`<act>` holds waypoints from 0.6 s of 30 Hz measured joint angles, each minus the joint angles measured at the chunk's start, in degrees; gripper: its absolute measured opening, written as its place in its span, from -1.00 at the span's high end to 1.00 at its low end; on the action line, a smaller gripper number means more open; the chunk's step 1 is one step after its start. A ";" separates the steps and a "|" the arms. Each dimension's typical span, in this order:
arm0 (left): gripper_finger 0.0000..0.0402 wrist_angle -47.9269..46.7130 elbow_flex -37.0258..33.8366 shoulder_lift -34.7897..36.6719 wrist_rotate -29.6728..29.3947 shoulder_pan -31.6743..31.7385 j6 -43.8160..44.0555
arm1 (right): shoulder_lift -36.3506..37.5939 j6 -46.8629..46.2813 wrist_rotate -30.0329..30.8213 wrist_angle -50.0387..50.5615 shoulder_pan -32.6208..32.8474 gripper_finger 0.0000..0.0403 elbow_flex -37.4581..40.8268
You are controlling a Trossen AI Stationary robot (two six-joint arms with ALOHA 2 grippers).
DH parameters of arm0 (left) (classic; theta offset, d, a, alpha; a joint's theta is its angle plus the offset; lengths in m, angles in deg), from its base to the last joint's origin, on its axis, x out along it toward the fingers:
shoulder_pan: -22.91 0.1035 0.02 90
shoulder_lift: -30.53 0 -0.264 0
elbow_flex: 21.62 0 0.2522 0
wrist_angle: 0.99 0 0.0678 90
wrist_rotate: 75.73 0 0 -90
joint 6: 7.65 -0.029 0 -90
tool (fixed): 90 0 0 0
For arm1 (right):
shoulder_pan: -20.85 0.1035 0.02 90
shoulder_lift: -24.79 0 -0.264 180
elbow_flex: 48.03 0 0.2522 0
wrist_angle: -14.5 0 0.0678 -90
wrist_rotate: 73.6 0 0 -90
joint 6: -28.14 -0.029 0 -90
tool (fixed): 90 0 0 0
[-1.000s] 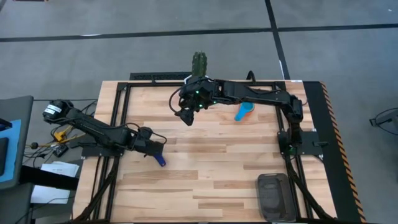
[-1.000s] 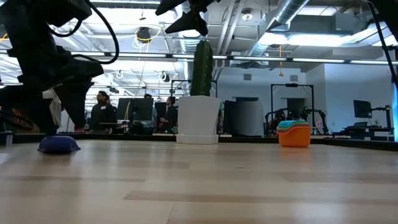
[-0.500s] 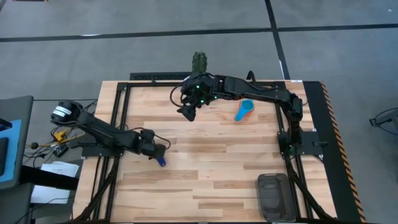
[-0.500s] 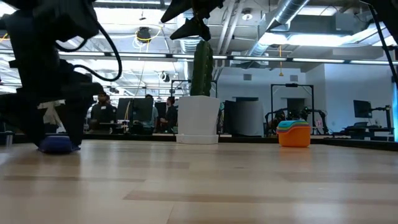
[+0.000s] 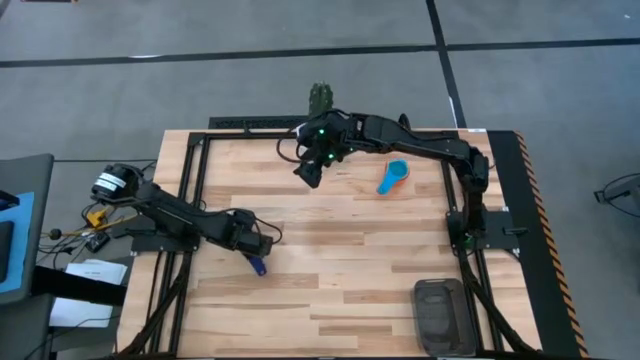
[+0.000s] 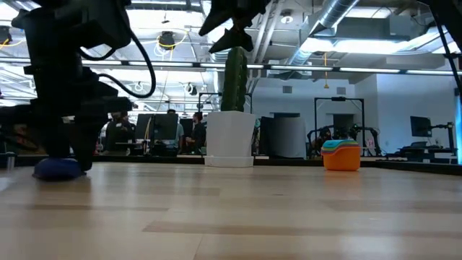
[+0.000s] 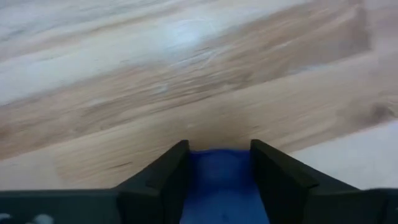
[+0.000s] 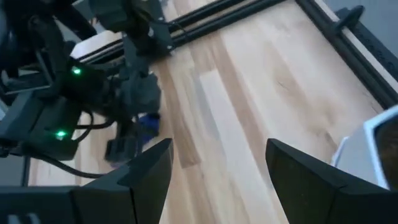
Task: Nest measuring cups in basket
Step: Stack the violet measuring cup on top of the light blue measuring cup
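A dark blue measuring cup (image 5: 259, 266) lies on the table left of centre; in the low view the cup (image 6: 56, 169) is a low dome on the wood. My left gripper (image 5: 250, 246) stands over it, shut on it, and blue fills the gap between its fingers (image 7: 217, 163). A stack of cups (image 5: 392, 178), light blue on top with orange beneath, sits far right of centre (image 6: 341, 155). My right gripper (image 5: 310, 170) hangs open in the air near the far edge (image 8: 217, 180). The dark grey basket (image 5: 440, 315) rests at the near right corner. My left gripper has the dark blue cup (image 7: 219, 177) pinched between its two fingers (image 7: 163, 177), coming from above and pointing down. The cup still rests on the table. The gripper hides which part of the cup it has.
A white pot with a tall cactus (image 6: 231, 137) stands at the far edge's middle (image 5: 320, 100), just behind my right gripper. Black frame rails (image 5: 190, 180) run along the table's sides. Bare wood lies between the cup and the basket.
My left gripper has moved down and a little toward the near edge onto the dark blue cup, and the cup has slid slightly toward the near edge. My right gripper has drawn back toward the far edge and the cactus pot, staying open.
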 joint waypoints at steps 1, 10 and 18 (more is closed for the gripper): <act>0.24 -0.16 -0.07 0.17 -0.14 -0.02 -0.13 | 0.29 0.03 0.03 0.51 -0.45 -0.38 0.03; 0.22 -0.55 -0.39 4.20 -2.27 1.98 -4.54 | 2.27 1.56 0.20 1.83 -3.38 -0.38 0.02; 0.21 -0.93 -0.23 14.62 -5.74 0.80 -5.56 | 2.24 2.53 0.12 5.84 -3.61 -0.38 0.90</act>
